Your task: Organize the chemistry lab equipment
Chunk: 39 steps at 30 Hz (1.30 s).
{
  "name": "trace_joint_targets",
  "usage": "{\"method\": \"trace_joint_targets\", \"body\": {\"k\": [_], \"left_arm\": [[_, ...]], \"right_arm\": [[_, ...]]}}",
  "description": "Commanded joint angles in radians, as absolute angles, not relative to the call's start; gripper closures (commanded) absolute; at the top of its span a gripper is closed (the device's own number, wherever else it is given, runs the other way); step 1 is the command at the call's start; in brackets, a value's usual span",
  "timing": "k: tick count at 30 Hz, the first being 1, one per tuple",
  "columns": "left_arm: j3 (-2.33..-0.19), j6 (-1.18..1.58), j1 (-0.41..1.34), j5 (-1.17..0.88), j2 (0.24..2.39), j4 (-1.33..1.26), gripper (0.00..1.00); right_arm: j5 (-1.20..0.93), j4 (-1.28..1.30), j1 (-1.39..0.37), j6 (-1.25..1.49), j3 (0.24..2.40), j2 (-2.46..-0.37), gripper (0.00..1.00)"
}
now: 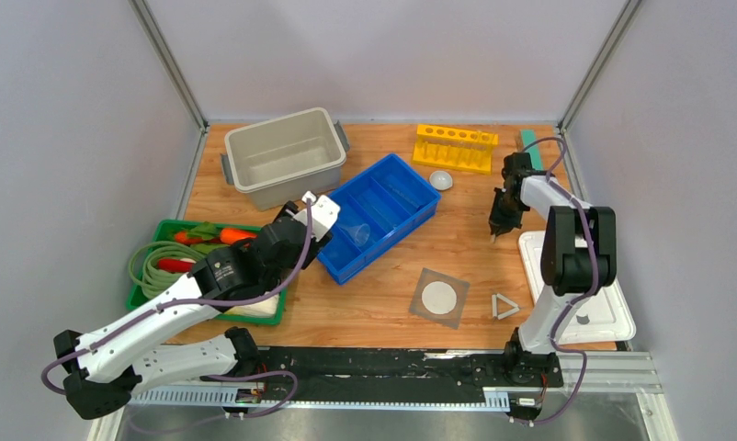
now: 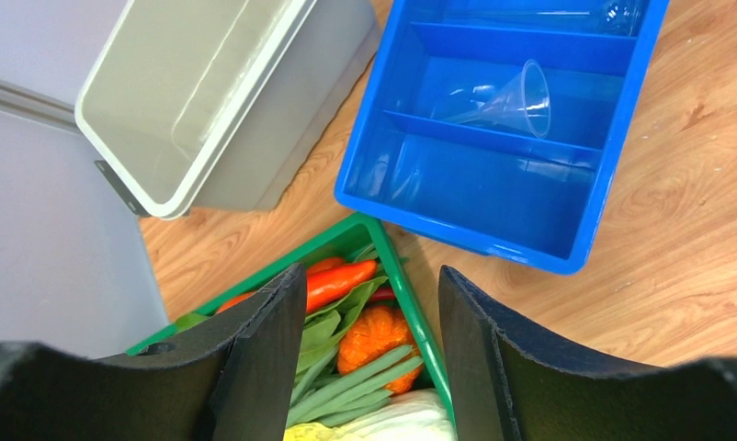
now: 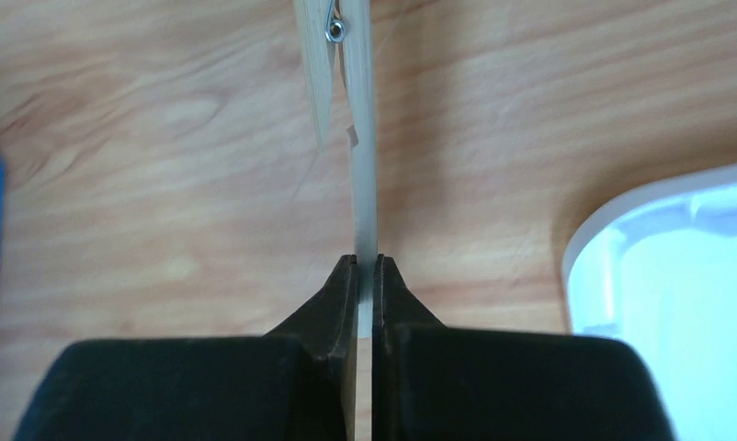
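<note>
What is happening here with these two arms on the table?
The right gripper is shut on a wooden spring clamp, just over the table beside the white lid. The left gripper is open and empty, above the green crate of vegetables next to the blue divided tray, where a clear funnel lies. The grey mesh square, white triangle and clear round dish lie loose on the table.

Wood tabletop (image 1: 466,248) open btwn blue tray (image 1: 392,241) & white lid (image 1: 613,322) (grey mesh (image 1: 439,297), white triangle (image 1: 496,307) lie nearer).
</note>
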State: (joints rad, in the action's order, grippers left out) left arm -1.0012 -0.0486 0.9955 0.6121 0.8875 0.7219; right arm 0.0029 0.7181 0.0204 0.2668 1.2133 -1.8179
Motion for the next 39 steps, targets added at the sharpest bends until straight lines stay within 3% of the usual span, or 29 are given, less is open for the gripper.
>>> {"method": "trace_joint_targets", "body": {"k": [1,6,12,18,33,39], "left_arm": [[-1.038,0.055,1.0,0.588,0.882,0.698,0.37],[-1.107,0.165,0.999,0.488,0.913,0.706,0.37],[-1.176,0.293,0.996,0.276,0.94,0.628,0.3],[-1.261,0.382,0.989,0.202,1.052,0.584,0.29],[-1.364,0.408,0.983,0.13,1.232,0.5,0.21],[-1.373,0.454,0.962,0.123,1.273,0.497,0.26]], "right_arm": [[-0.127,0.634,0.005,0.327,1.142,-1.61,1.0],[-0.36,0.471,-0.079,0.428,0.932,-1.306,1.0],[-0.547,0.221,-0.242,0.543,0.721,-0.991,1.0],[-0.456,0.061,-0.49,0.637,0.63,-0.801,1.0],[-0.29,0.087,-0.753,0.606,0.66,-0.825,1.0],[-0.219,0.072,-0.827,0.594,0.675,-0.851,1.0]]}}
